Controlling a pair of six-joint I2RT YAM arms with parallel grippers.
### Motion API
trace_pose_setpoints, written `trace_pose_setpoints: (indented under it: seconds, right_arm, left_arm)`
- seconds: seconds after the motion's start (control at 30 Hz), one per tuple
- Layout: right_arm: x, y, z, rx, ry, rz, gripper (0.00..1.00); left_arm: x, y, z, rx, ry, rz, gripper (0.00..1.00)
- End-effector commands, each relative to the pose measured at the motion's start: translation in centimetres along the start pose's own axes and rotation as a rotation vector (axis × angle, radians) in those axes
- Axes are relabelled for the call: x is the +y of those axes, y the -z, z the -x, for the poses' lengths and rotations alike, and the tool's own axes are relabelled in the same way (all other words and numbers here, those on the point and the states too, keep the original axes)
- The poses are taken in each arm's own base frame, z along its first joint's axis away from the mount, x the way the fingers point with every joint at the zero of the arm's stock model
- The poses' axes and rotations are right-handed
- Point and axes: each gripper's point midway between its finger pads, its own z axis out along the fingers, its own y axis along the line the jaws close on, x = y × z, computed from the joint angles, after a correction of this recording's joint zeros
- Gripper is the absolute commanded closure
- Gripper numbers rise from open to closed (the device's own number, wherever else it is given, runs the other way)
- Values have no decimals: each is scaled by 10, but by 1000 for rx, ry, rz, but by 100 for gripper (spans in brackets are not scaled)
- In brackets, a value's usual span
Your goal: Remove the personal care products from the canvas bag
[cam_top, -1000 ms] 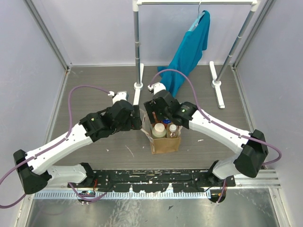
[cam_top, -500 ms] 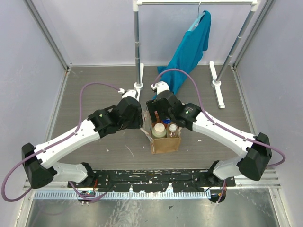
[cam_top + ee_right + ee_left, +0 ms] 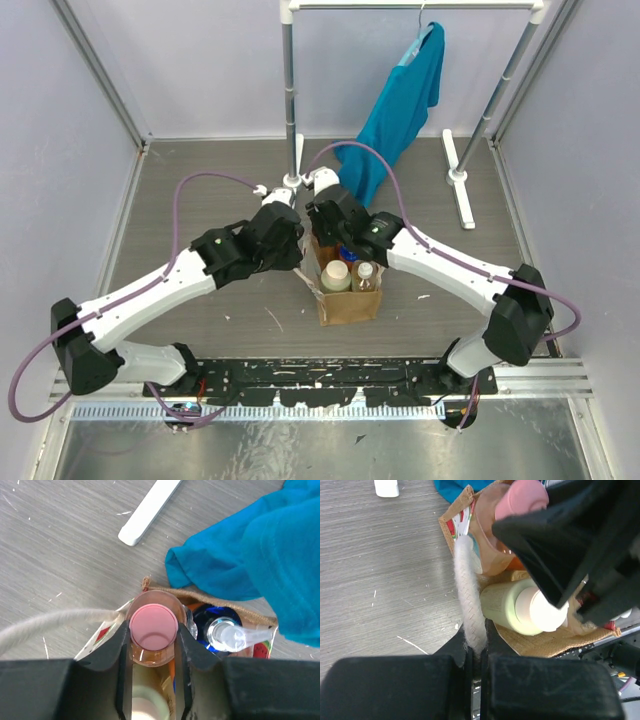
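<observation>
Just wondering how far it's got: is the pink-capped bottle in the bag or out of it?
In, apparently: the pink-capped amber bottle stands upright inside the canvas bag, gripped by the right gripper.

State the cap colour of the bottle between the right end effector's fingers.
Pink cap; right wrist view shows it best.

A robot lab cell: pale panel walls (image 3: 200, 70), metal frame posts (image 3: 97, 75), near-edge mounting rail (image 3: 330, 380) (white-scuffed).
</observation>
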Motion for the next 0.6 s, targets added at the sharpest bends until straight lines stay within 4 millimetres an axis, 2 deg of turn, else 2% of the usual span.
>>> trace_pose_setpoints:
  seconds: [0.0,0.1,0.37,0.47,0.57]
  right_arm:
    - [9,-4,11,-15,-20,34,90]
    - [8,9,21,-48,-53,38,99]
    - [2,63,62,-164,-105,70,99]
    - [7,70,68,-172,-105,107,99]
    - [22,74,69,-171,-97,170,99]
  left_arm:
    - [11,25,11,-64,23,10,100]
    - [21,37,15,-86,30,37,100]
    - [49,68,16,-126,51,96,100]
    - [57,74,12,-127,62,111,100]
    - [66,78,8,-132,78,135,100]
